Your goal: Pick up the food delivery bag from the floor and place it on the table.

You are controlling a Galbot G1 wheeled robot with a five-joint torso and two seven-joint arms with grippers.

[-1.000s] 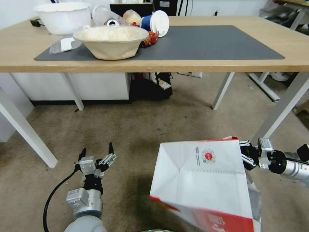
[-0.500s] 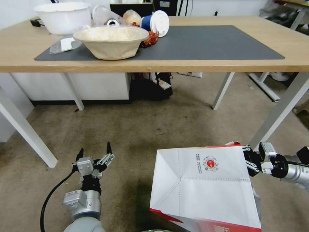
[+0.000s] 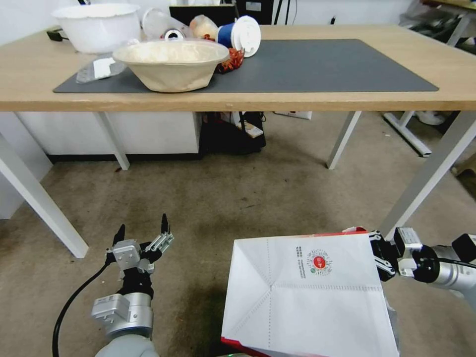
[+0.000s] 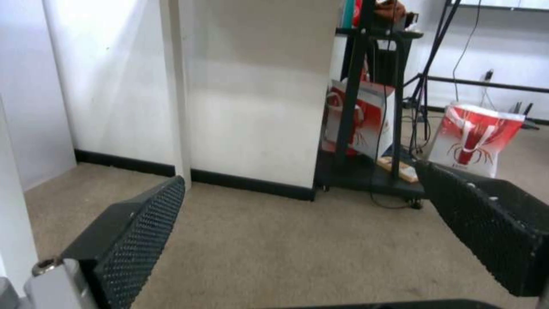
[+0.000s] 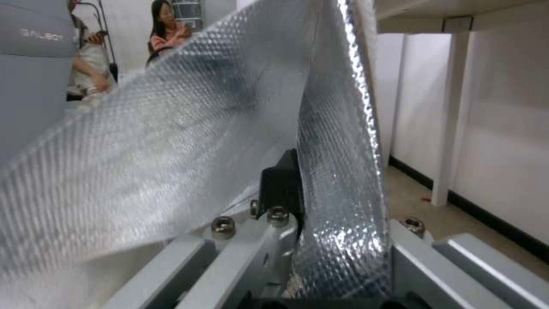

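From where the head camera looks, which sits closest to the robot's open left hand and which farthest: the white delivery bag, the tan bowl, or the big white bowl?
Measured from the left gripper, low on the robot's left:
1. The food delivery bag, beside it on the right, held at its edge by the right gripper.
2. The tan bowl, up on the table, near its front edge.
3. The white bowl, behind it at the table's back left.

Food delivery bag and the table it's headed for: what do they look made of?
The food delivery bag looks like stiff matte white paper or card, judging by its sharp creases and perforated fold lines; the lining is shiny, embossed silver foil. The right gripper has its jaws shut on the bag's edge. The table seems light wood or laminate with faint grain, topped by a matte dark grey mat.
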